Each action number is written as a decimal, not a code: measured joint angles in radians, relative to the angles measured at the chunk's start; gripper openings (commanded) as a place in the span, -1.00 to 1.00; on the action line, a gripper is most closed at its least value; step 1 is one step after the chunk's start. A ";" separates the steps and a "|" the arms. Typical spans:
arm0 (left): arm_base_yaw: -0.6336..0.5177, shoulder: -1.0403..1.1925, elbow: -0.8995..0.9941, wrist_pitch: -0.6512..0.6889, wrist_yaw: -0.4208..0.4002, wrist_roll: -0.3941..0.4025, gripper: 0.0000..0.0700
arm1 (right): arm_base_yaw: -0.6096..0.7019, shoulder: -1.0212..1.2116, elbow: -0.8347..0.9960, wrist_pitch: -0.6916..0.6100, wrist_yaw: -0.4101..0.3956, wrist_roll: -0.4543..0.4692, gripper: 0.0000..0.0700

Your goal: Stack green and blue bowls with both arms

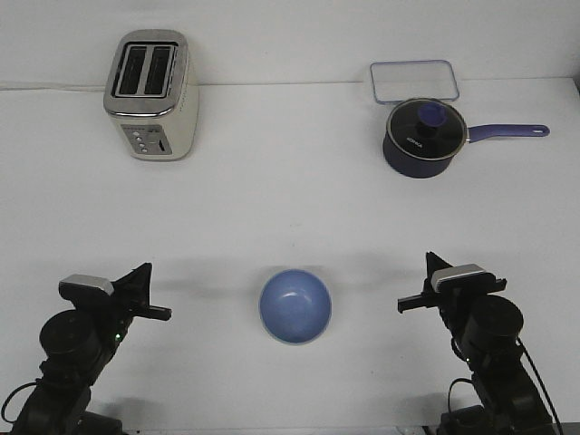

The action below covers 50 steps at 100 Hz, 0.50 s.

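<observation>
Judging by the pale rim under the blue bowl (295, 306), the stack looks finished, so both arms should hold clear. It sits on the counter (290, 208) midway between the left end effector (154, 294) and right end effector (415, 288); both are empty, touching nothing, their spread unreadable. Beyond stand a toaster (151, 95) and saucepan (426, 138).

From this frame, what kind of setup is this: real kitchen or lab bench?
Probably a lab test bench dressed with kitchen props, not a real kitchen: a bare white tabletop holds a cream-and-chrome two-slot toaster, a dark lidded saucepan with purple handle and a periwinkle blue bowl, with two black robot arms mounted at the near edge.
</observation>
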 measured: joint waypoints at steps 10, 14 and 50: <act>0.000 0.000 0.000 0.000 0.000 0.000 -0.97 | 0.000 0.000 0.000 0.000 0.000 0.000 -0.99; 0.000 -0.001 0.000 0.000 0.000 0.000 -0.97 | 0.000 0.000 0.000 0.000 0.000 0.000 -0.99; 0.000 -0.010 0.000 0.000 0.000 0.000 -0.97 | 0.000 0.000 0.000 0.000 0.000 0.000 -0.99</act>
